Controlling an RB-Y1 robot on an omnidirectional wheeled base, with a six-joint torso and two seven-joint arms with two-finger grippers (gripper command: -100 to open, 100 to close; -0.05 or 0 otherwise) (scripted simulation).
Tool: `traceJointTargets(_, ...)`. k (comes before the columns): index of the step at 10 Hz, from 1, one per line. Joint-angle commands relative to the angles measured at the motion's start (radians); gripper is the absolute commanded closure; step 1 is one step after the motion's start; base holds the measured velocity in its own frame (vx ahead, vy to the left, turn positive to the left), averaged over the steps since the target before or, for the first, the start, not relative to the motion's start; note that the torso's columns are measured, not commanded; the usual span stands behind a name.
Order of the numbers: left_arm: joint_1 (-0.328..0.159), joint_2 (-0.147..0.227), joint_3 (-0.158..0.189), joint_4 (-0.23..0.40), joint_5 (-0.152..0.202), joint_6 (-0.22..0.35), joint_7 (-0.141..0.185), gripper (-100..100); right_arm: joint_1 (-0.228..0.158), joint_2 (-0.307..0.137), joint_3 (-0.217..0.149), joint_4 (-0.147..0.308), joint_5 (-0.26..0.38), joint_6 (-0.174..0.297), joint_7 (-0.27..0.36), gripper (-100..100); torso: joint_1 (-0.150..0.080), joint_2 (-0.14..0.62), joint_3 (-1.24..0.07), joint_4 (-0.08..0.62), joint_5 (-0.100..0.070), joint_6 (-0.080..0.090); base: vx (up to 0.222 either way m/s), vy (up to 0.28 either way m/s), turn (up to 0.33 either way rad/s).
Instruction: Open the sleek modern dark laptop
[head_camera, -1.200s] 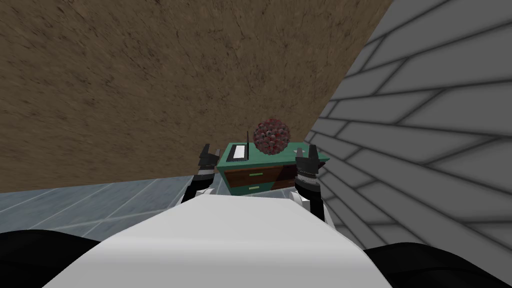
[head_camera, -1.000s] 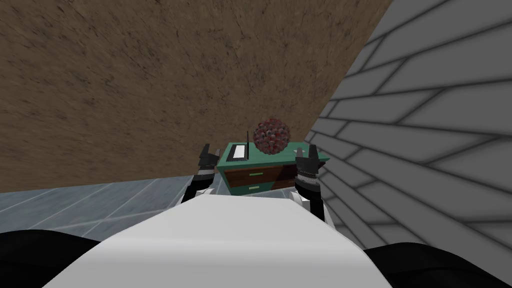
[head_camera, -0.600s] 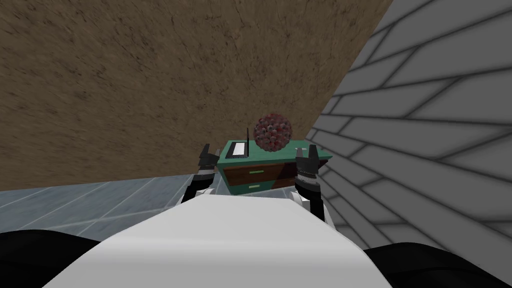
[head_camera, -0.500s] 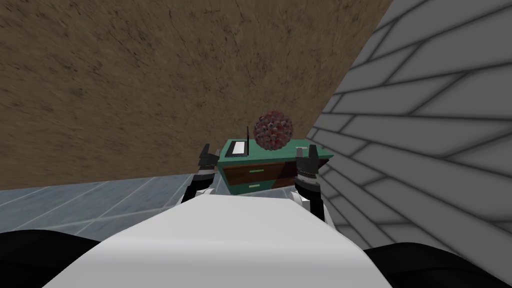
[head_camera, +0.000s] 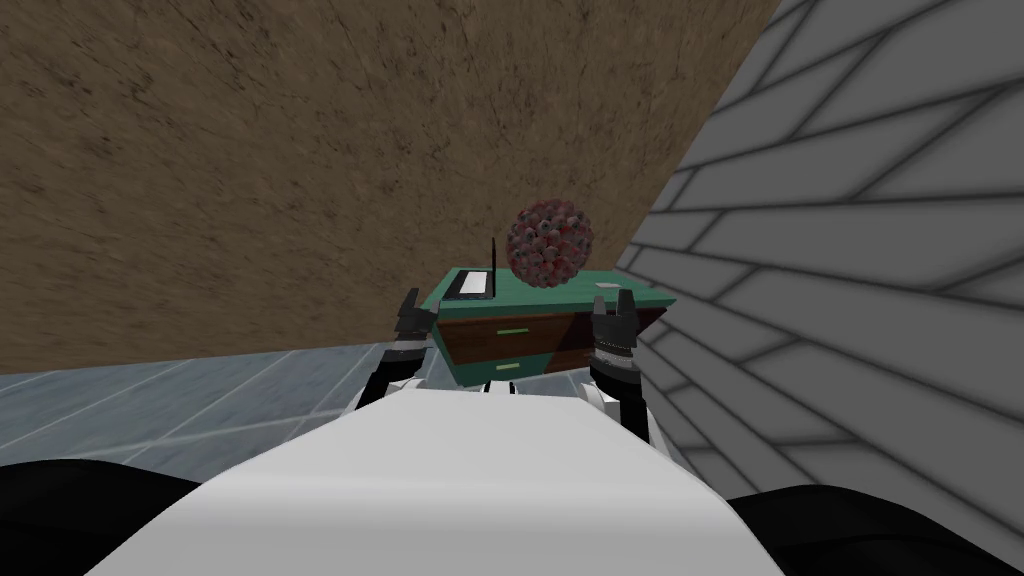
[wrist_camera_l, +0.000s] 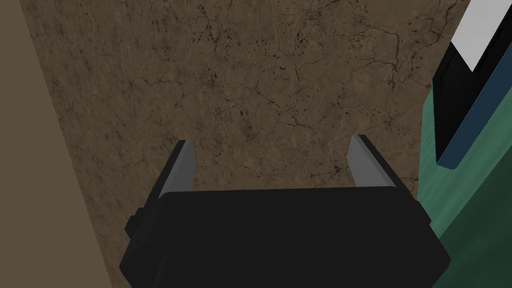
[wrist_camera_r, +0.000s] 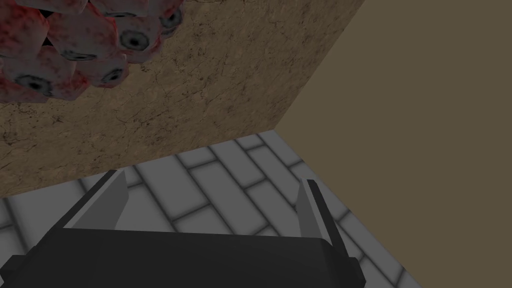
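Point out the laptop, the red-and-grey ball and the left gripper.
laptop (head_camera: 474, 285): head view, on its light keyboard deck.
red-and-grey ball (head_camera: 548, 245): head view, on its middle.
left gripper (wrist_camera_l: 270, 141): left wrist view, midway between its open fingertips.

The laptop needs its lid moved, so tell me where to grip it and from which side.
Pinch the laptop lid near its free top edge: it stands upright, thin, edge-on to me. Probably come from the left with the open left gripper; the ball crowds the other side.
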Motion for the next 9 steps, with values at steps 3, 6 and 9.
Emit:
traceJointTargets(3,-0.006,0.129,0.064,0.031,0.003,0.005,0.122,-100,0.000,0.000,0.000,0.000,0.000,0.000,0.000,0,0.003,0.004,-0.005,0.004,0.001,0.000,0.009,-0.096,-0.052)
traceJointTargets(6,-0.010,0.197,0.102,0.048,0.005,0.006,0.200,-100,0.000,0.000,0.000,0.000,0.000,0.000,0.000,0,0.004,0.004,-0.005,0.004,0.001,0.000,0.006,-0.098,-0.036)
traceJointTargets(9,-0.015,0.270,0.144,0.065,0.006,0.008,0.276,-100,0.000,0.000,0.000,0.000,0.000,0.000,0.000,0,0.003,0.003,-0.006,0.004,0.001,0.000,0.012,-0.093,-0.052)
